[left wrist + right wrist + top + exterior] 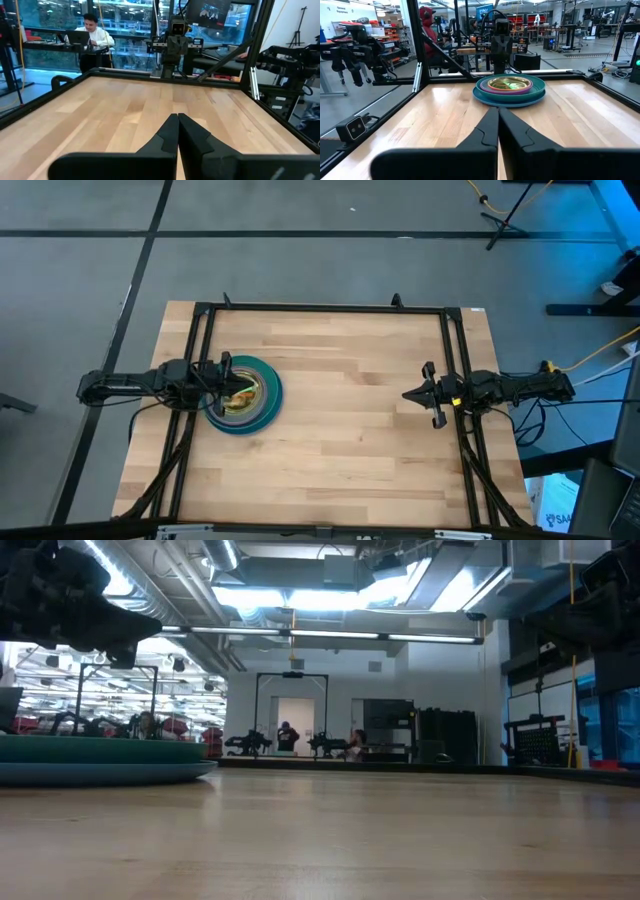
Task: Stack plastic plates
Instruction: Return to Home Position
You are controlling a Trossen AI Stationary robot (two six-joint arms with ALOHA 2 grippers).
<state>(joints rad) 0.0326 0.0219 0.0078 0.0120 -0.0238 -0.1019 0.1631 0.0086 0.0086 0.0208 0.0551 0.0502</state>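
The plastic plates sit in one stack [250, 402] on the table's left half: a large blue plate at the bottom, then teal, magenta and lime green ones nested inside [509, 86]. The bottom plate rests flat on the wood [100, 772]. My left gripper [236, 387] hovers over the stack's left part, shut [177, 117]; its own wrist view looks past the plates, which do not show there. My right gripper [408, 393] waits at the table's right side, shut [497, 110], pointing toward the stack.
A black frame [320, 308] runs along the table's far edge and both sides, with the arms' bases on it. Bare wood [350, 430] lies between the stack and the right gripper. A person [92, 30] sits at a laptop beyond the table.
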